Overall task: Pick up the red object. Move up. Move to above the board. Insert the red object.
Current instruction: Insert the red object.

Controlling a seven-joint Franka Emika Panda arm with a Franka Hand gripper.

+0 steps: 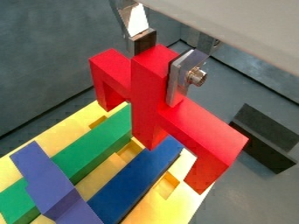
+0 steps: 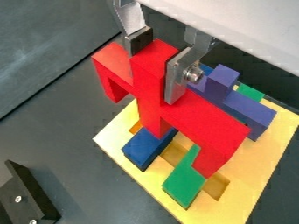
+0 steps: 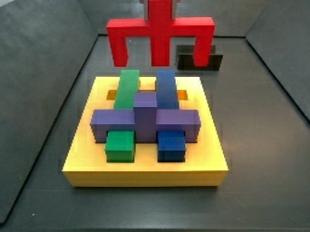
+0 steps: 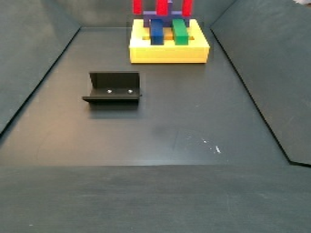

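I'm seeing the gripper [image 1: 163, 61] clamping the red object's [image 1: 163, 109] central post, jaws closed on it, hanging above the yellow board [image 3: 145, 163]. It's probably over the far edge, beside the fixture [image 4: 113, 88] on the floor.

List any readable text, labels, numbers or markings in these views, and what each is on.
None readable in any view.
The red object, held in the end effector above the board: plain, no marking.
Green block, blue block, purple block: plain.
Fixture: two small pale dots on its face in a side view, likely screws, not text.
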